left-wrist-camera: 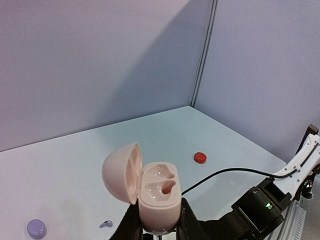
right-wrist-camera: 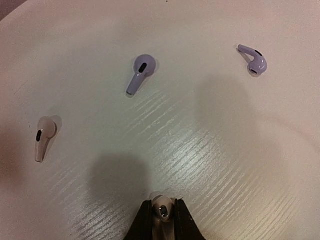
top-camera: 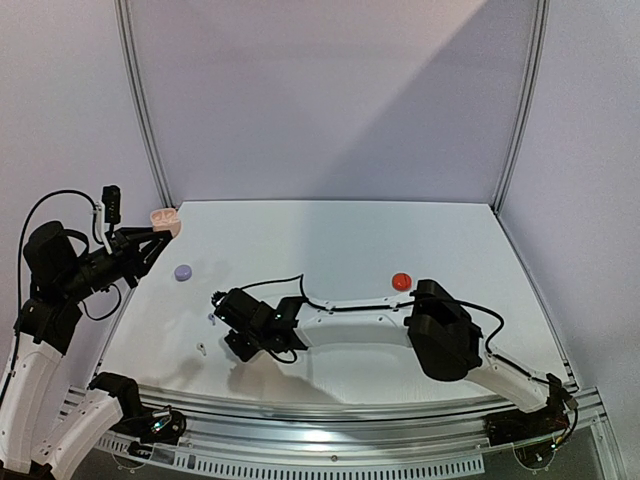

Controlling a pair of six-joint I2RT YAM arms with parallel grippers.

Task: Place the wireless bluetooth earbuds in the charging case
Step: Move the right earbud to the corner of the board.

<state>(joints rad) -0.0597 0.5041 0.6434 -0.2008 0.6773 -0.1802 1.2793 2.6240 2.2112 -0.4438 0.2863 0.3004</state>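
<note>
Left pincer (top-camera: 160,230), in the overhead view, clamps the open pink charging case (top-camera: 166,218). The right pincer (top-camera: 218,305) hangs low over the tabletop (top-camera: 340,240).

Left wrist view: the case sits clamped in that pincer, lid open.

Right wrist view: the right pincer pinches a white earbud (right-wrist-camera: 162,209). A lilac earbud (right-wrist-camera: 140,72) lies ahead, a second lilac earbud (right-wrist-camera: 255,59) ahead-right, and another white earbud (right-wrist-camera: 44,137) ahead-left.

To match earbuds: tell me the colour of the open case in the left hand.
Pale pink case, clearest in the left wrist view.

Earbud (right-wrist-camera: 162,211) mostly hidden inside the right pincer (right-wrist-camera: 162,203); charging case (left-wrist-camera: 159,192) base hidden by the left pincer (left-wrist-camera: 158,216)
</note>
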